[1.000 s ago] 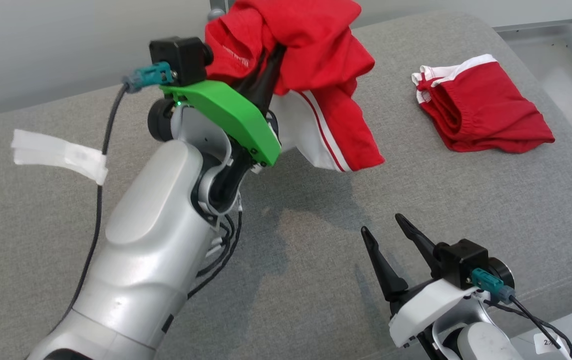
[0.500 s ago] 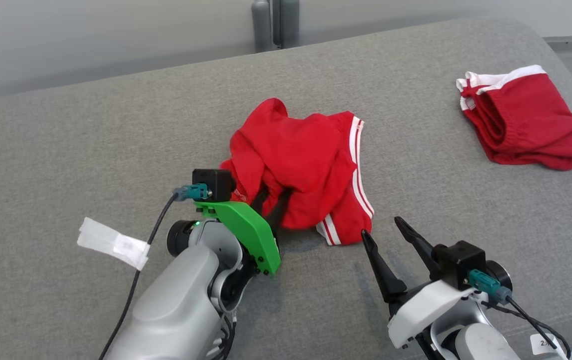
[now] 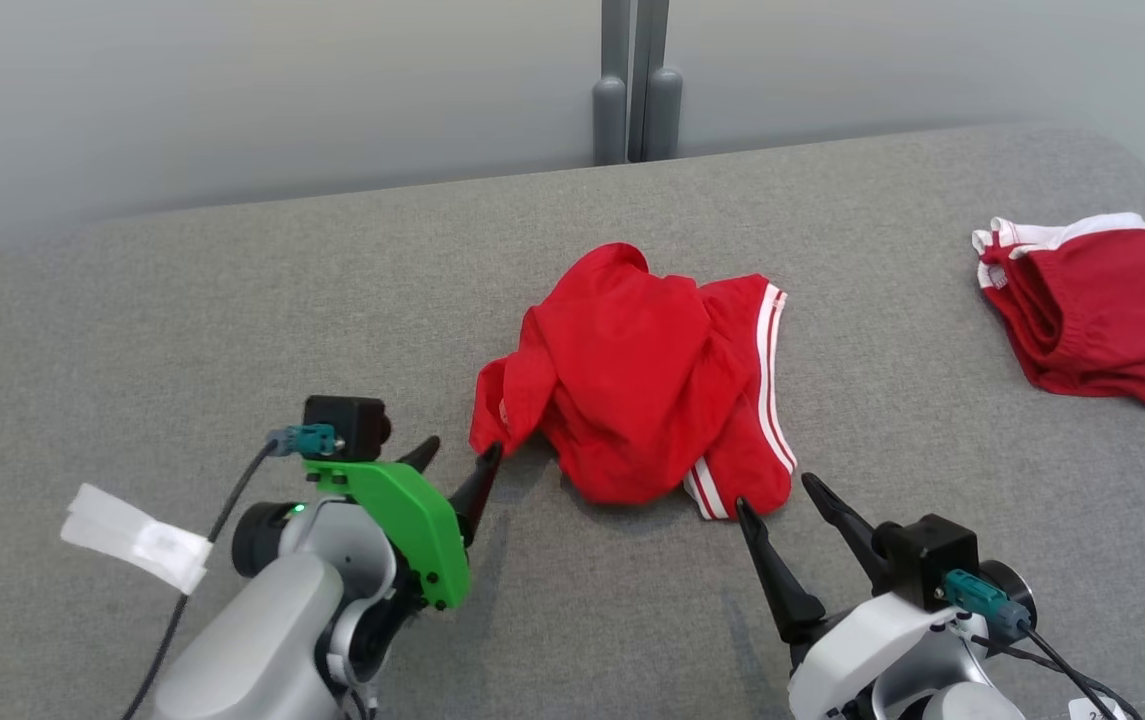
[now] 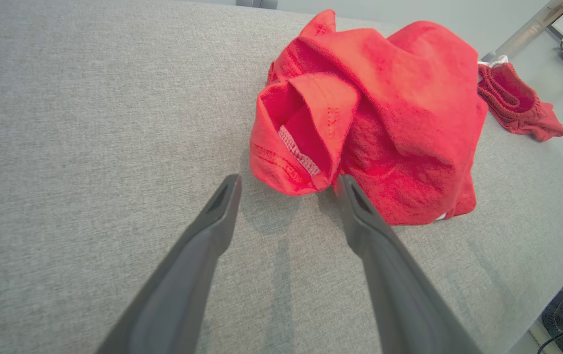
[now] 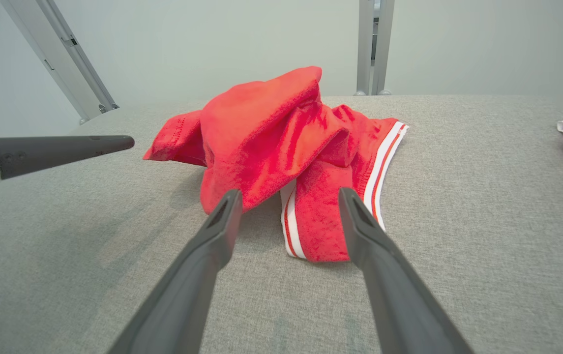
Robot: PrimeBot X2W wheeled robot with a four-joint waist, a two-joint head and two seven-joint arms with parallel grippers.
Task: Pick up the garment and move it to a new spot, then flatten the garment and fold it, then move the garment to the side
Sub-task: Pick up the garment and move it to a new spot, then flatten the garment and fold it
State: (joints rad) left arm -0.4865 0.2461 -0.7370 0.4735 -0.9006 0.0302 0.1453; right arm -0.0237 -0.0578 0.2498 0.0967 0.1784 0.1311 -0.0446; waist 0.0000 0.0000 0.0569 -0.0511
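The garment (image 3: 647,390) is a crumpled red pair of shorts with white side stripes, lying in a heap at the middle of the grey padded table (image 3: 232,330). It also fills the upper part of the left wrist view as the garment (image 4: 379,113) and sits ahead of the fingers in the right wrist view as the garment (image 5: 281,142). My left gripper (image 3: 459,458) stands open just left of the heap, its right fingertip touching a folded hem; in its own view the left gripper (image 4: 287,183) holds nothing. My right gripper (image 3: 777,492) is open just below the heap's striped edge, empty.
A second red garment with white trim (image 3: 1097,310) lies folded near the table's right edge. A white tape tag (image 3: 137,537) hangs on the left arm's cable. Metal posts (image 3: 632,90) and a pale wall stand behind the table.
The left gripper lowered the garment from mid-air onto the table, opened and let it go, then drew back to its left. The head camera tilted, shifting the whole picture. The right gripper shifted a little.
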